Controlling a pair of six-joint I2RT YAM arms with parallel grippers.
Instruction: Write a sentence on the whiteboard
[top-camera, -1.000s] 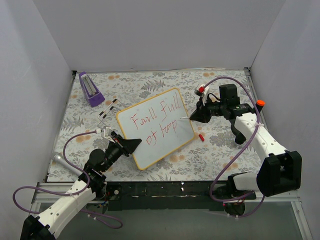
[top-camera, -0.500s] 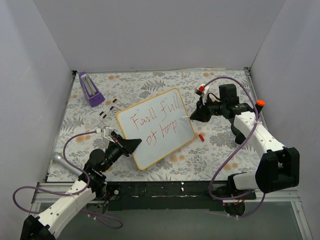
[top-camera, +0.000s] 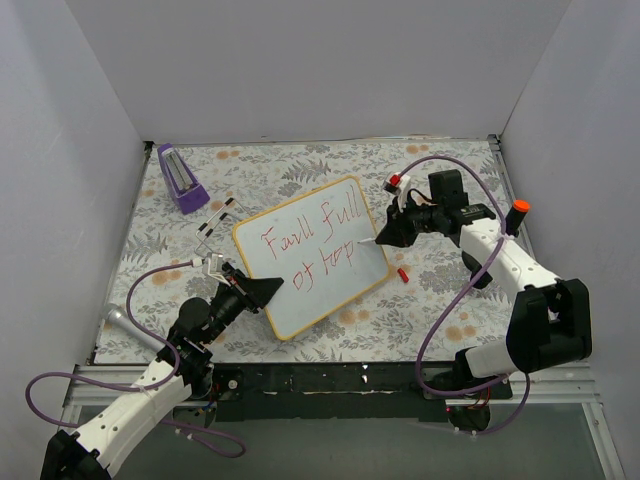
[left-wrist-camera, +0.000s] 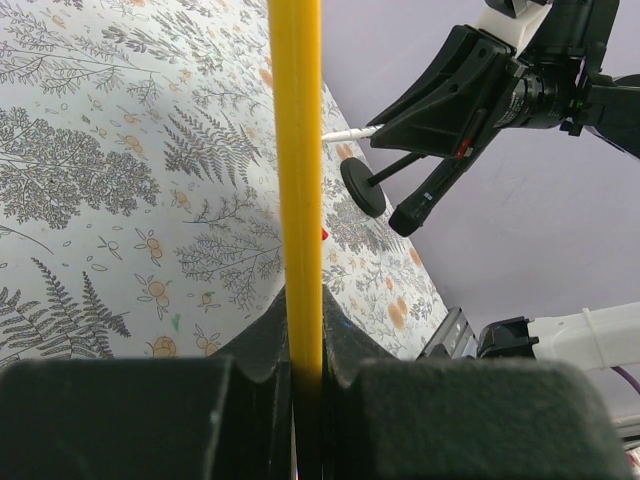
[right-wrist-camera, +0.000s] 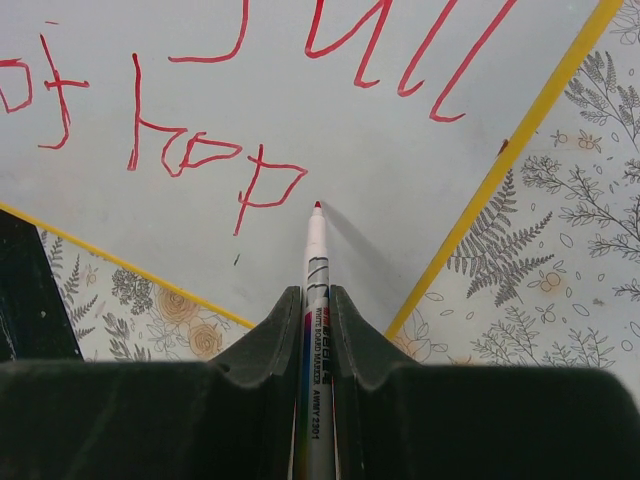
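Above the floral tabletop (top-camera: 440, 295), the whiteboard (top-camera: 310, 255) is held angled in the middle, with its near-left edge pinched by the left tool (top-camera: 272, 288). The right tool (top-camera: 384, 235) is clamped on a marker (right-wrist-camera: 315, 290), tip just right of the sentence (right-wrist-camera: 190, 150), line 2's "hop".

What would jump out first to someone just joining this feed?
The red sentence on the whiteboard, mid-table, draws the eye first. The right gripper holds a marker, its tip just right of the last "p"; the left gripper clamps the board's yellow edge.
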